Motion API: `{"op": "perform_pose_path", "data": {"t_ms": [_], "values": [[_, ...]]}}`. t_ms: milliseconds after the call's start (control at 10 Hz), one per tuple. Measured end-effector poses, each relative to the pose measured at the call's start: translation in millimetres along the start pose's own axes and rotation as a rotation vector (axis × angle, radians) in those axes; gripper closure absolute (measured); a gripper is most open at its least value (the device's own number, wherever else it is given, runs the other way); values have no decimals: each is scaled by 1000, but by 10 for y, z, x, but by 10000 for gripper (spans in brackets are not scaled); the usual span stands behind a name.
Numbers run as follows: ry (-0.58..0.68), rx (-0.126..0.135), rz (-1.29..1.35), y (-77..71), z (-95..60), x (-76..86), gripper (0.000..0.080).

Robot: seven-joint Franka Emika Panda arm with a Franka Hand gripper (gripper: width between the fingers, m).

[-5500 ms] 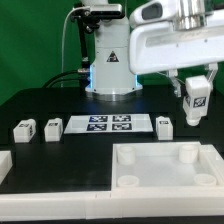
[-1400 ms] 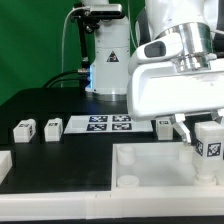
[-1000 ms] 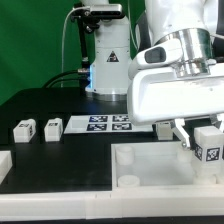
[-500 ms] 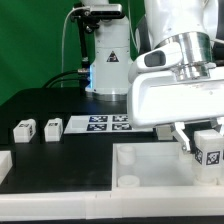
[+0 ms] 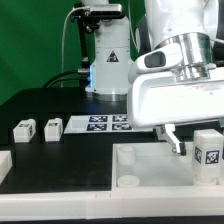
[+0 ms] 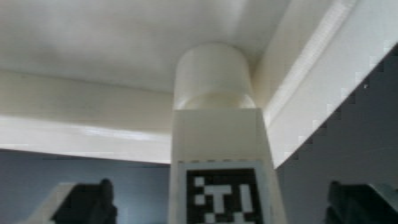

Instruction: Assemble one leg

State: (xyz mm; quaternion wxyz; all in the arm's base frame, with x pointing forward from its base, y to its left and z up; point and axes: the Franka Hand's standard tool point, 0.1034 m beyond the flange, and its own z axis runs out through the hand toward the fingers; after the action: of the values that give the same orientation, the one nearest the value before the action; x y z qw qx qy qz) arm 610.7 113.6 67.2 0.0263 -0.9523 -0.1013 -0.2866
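The leg [image 5: 209,153], a small white block with a black-and-white tag, stands upright at the near corner socket of the large white tray-like piece [image 5: 150,178], on the exterior view's right. My gripper [image 5: 205,140] hangs over it, open. One finger [image 5: 176,142] stands clear of the leg; the other is out of frame. In the wrist view the leg [image 6: 221,150] rises between the two dark fingertips [image 6: 82,203], with a gap on each side, and its rounded end meets the white piece [image 6: 89,60]. My gripper [image 6: 222,206] holds nothing.
Two more legs [image 5: 22,129] [image 5: 52,128] lie on the black table at the exterior view's left. The marker board [image 5: 100,123] lies behind the tray-like piece. A white part [image 5: 4,165] shows at the left edge. The arm's base [image 5: 105,60] stands at the back.
The fingers have opened and let go of the leg, which stays upright at the corner socket. The near finger has moved away from it towards the exterior view's left.
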Motion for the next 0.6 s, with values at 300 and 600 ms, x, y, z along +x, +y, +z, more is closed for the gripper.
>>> {"op": "perform_pose_path", "data": {"t_ms": [300, 600], "values": [[-1, 0, 0, 0, 2, -3, 153], [-21, 6, 7, -24, -80, 73, 150]]}}
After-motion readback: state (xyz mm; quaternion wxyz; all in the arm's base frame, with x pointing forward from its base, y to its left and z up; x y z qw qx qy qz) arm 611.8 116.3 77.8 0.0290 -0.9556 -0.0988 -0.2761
